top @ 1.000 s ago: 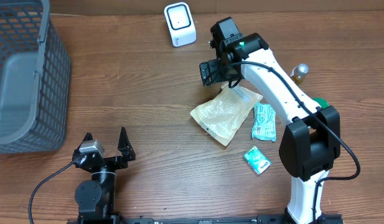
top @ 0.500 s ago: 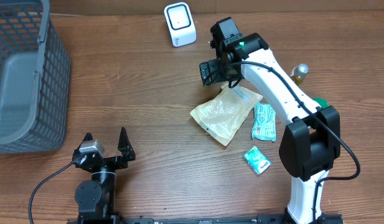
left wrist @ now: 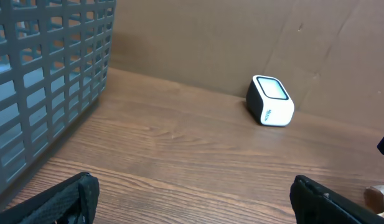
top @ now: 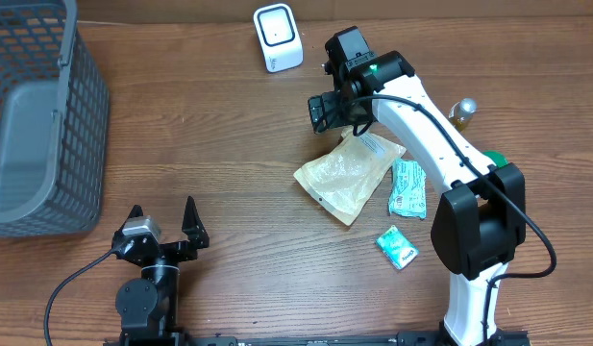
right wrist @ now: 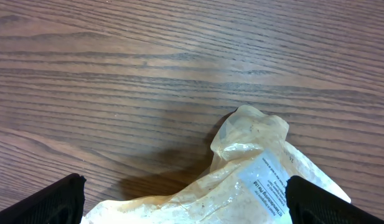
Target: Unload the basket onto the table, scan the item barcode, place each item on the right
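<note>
Soft, even light keeps the wooden table (top: 229,144) bright, the plastic bag (right wrist: 254,168) casts a faint shadow beside it, and the near fingertips (left wrist: 67,199) look blurred.

Our left tool (top: 162,219) sits low at the front left on its folded arm, both fingers spread wide, holding nothing. Our right arm (top: 423,130) stretches forward and leftward; our right tool (top: 325,112) angles downward, fingers wide apart, empty.
</note>
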